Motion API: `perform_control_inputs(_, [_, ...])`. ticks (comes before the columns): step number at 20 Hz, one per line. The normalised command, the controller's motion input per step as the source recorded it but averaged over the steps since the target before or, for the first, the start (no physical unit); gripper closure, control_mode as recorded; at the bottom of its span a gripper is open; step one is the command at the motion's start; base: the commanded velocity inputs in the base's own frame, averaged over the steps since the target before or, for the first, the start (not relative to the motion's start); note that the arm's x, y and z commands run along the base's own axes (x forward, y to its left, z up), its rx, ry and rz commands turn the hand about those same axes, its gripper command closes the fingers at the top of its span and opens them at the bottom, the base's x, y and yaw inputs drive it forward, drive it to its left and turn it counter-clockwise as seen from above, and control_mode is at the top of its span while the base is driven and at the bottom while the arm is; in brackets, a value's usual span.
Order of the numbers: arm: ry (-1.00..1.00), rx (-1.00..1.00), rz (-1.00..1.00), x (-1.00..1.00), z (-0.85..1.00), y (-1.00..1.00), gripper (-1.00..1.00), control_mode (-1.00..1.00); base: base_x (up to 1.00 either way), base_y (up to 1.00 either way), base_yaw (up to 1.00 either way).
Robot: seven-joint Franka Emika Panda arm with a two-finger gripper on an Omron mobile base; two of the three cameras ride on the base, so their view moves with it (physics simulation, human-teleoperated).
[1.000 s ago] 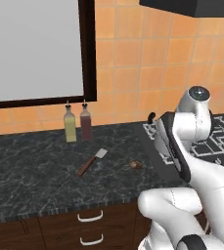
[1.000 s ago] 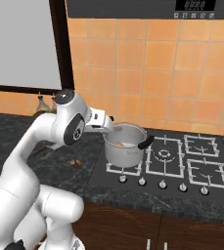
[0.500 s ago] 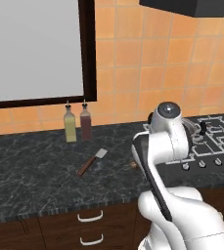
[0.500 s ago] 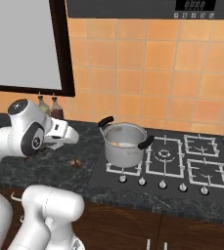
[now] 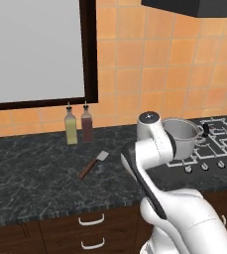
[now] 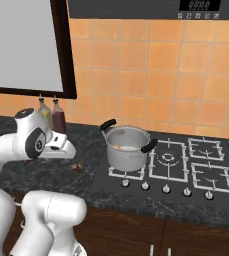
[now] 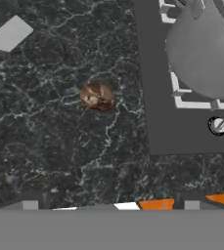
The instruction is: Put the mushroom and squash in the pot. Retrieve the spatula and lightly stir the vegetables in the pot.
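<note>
The mushroom [image 7: 98, 95], a small dark brown lump with a tan patch, lies on the black counter just left of the stove, also seen as the mushroom [image 6: 77, 167]. My gripper [image 7: 111, 202] hangs above it, open, with nothing between its tips. The steel pot [image 6: 127, 147] stands on the stove's front left burner, and a pale tan squash [image 6: 117, 147] lies inside it. The spatula [image 5: 92, 165] rests on the counter left of the arm; its grey blade [image 7: 8, 34] shows at the hand view's upper left. In the hand view the pot [image 7: 206, 53] is at the upper right.
Two bottles [image 5: 71, 126] [image 5: 86, 124] stand against the tiled wall behind the spatula. The stove [image 6: 206, 170] with its knobs [image 7: 217, 125] lies to the right of the mushroom. Drawers run below the counter's front edge.
The arm has swung left from over the pot to above the counter by the mushroom. The gripper has stayed open and empty.
</note>
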Motion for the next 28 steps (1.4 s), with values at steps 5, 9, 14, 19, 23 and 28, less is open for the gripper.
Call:
perform_control_inputs(5, [0.12, -0.03, 0.00, 0.49, -0.39, 0.02, -1.00, -1.00, 0.00, 0.00, 0.00])
perform_control_inputs(9, [0.07, -0.05, 0.00, 0.35, -0.43, 0.00, -1.00, -1.00, 0.00, 0.00, 0.00])
perform_control_inputs(14, [0.06, -0.01, 0.00, 0.25, -0.34, -0.01, -1.00, -1.00, 0.00, 0.00, 0.00])
perform_control_inputs(19, [0.02, 0.00, 0.00, 0.25, -0.22, -0.17, -1.00, -1.00, 0.00, 0.00, 0.00])
perform_control_inputs(23, [0.01, 0.00, 0.00, 0.14, -0.24, -0.14, -1.00, -1.00, 0.00, 0.00, 0.00])
perform_control_inputs(28, [0.04, 0.00, 0.00, 0.19, -0.35, -0.03, -1.00, -1.00, 0.00, 0.00, 0.00])
